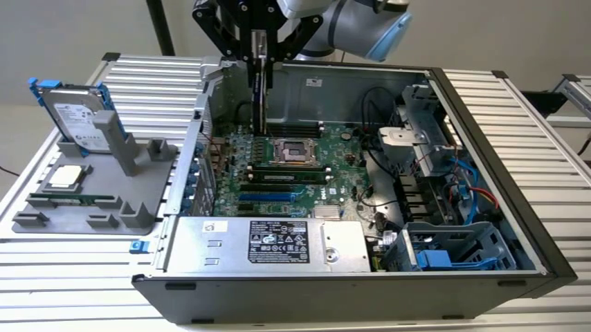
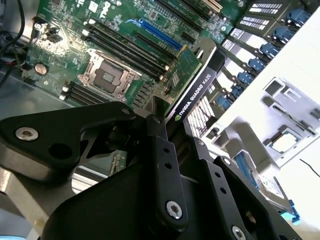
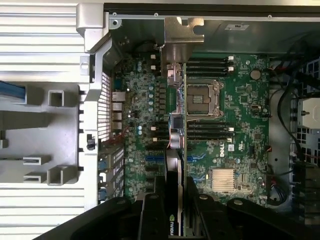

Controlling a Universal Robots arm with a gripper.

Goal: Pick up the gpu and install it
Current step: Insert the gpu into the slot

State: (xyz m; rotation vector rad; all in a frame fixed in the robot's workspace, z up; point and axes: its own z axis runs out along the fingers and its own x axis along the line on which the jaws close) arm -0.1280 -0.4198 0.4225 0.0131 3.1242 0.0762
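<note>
The gpu [image 1: 261, 97] hangs edge-on inside the open computer case [image 1: 480, 124], above the green motherboard [image 1: 286, 176] near the case's rear wall. My gripper [image 1: 261, 43] is shut on its upper edge. In the second wrist view, the black fingers [image 2: 161, 142] clamp the card, and its black shroud [image 2: 197, 92] and green board point down toward the slots. In the first wrist view, the gpu [image 3: 177, 132] is a thin strip between the two fingers [image 3: 150, 215], with its silver bracket [image 3: 180, 42] at the far end, over the motherboard [image 3: 240, 100] beside the CPU socket [image 3: 202, 97].
A grey fixture [image 1: 93, 200] on the exterior view's left holds a silver hard drive in a blue frame [image 1: 79, 114] and a CPU chip [image 1: 65, 176]. Inside the case sit the power supply [image 1: 268, 242], a drive cage [image 1: 452, 249] and cables [image 1: 461, 187].
</note>
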